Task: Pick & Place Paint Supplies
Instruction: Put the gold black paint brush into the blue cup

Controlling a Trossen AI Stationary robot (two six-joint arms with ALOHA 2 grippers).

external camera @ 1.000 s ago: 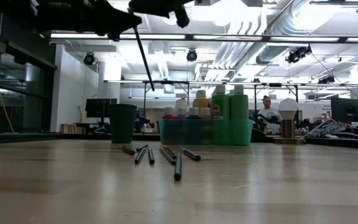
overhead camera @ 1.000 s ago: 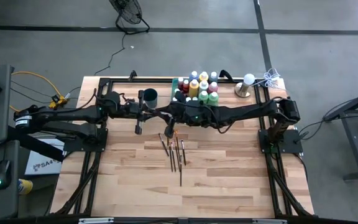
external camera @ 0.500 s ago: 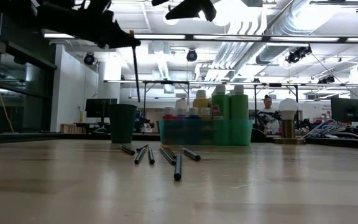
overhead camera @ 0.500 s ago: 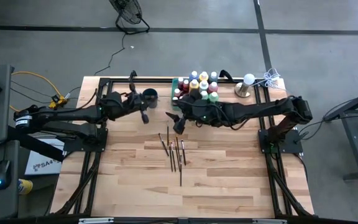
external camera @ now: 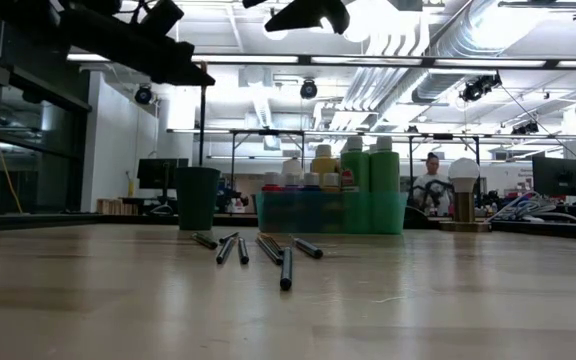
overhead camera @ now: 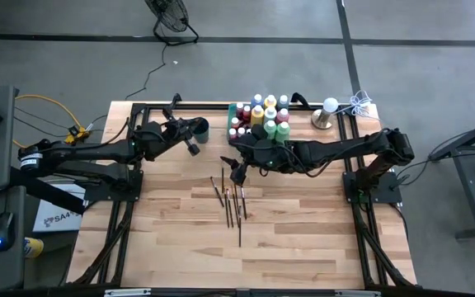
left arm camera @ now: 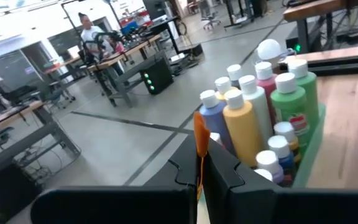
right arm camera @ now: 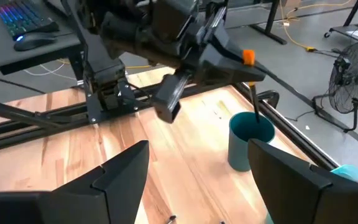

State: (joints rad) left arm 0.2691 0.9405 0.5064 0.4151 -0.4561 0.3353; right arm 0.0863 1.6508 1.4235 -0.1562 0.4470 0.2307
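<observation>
My left gripper (overhead camera: 190,132) is level above the dark round cup (overhead camera: 200,126) at the far left and is shut on a thin paintbrush (external camera: 203,125) with an orange end. The brush hangs upright, and its lower end is at the cup's mouth (right arm camera: 252,121). My right gripper (overhead camera: 237,169) hovers open and empty above the loose brushes (overhead camera: 231,198), which lie flat on the table. The paint bottles (overhead camera: 262,115) stand in the green tray (external camera: 333,212) at the far side. My left gripper pinches the brush shaft just below its orange upper end (left arm camera: 199,163) between its two fingers. The fingers (right arm camera: 238,70) reach in level from the table's left and lie across the shaft. The brush hangs upright below them, clear of the table, with its lower end at the cup's mouth.
A small lamp with a round white bulb (overhead camera: 328,110) and a coil of white cable (overhead camera: 359,103) sit at the far right corner. Black frame rails (overhead camera: 122,214) run along the table's left and right sides. The nearest strip of the tabletop (overhead camera: 237,256) is bare wood.
My right gripper has opened, let go of the brush and drawn back toward the table's right. My left gripper has swung toward the far edge to above the cup. The brush it holds has gone from slanting to hanging upright.
</observation>
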